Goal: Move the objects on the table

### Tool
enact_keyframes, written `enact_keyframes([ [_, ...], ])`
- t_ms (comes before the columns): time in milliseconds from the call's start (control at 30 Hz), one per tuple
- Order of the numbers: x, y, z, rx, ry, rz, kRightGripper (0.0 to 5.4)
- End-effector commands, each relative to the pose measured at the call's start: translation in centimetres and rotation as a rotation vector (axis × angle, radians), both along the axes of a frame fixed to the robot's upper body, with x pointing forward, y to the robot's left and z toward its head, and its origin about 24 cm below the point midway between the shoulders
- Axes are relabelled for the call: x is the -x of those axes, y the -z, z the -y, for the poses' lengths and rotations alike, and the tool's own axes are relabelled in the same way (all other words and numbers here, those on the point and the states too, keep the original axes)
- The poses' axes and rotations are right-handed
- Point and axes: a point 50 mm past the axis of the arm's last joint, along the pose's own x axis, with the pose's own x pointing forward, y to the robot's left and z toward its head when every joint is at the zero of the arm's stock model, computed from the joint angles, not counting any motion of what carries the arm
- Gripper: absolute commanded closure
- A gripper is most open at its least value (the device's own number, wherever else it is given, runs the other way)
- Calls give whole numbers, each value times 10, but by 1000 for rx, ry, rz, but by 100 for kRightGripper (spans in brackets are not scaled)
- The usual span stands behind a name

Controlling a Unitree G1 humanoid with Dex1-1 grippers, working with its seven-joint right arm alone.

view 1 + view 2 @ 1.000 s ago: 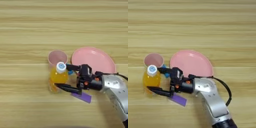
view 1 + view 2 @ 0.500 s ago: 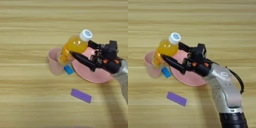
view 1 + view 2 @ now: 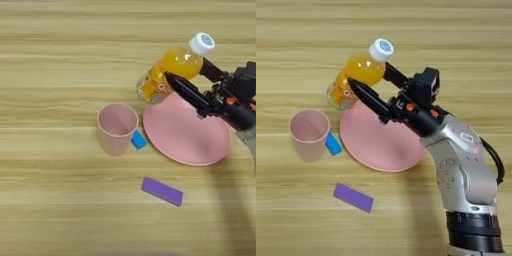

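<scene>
Pink: one plate (image 3: 187,134), one cup (image 3: 116,128)

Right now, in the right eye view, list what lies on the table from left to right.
Pink cup → small blue block → purple block → pink plate. The tilted bottle, held in the right gripper, overlaps these, so it is left out.

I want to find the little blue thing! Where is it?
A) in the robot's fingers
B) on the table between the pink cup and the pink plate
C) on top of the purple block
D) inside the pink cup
B: the small blue block lies flat on the table, right beside the pink cup and just left of the pink plate.
</scene>
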Motion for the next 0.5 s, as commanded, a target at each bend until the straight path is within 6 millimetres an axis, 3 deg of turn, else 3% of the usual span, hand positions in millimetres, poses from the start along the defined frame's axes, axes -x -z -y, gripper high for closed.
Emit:
enact_keyframes([
  [33, -15, -36, 14, 56, 134, 154, 196],
  [233, -29, -27, 32, 171, 285, 91, 197],
  [500, -34, -9, 43, 259, 350, -13, 197],
])
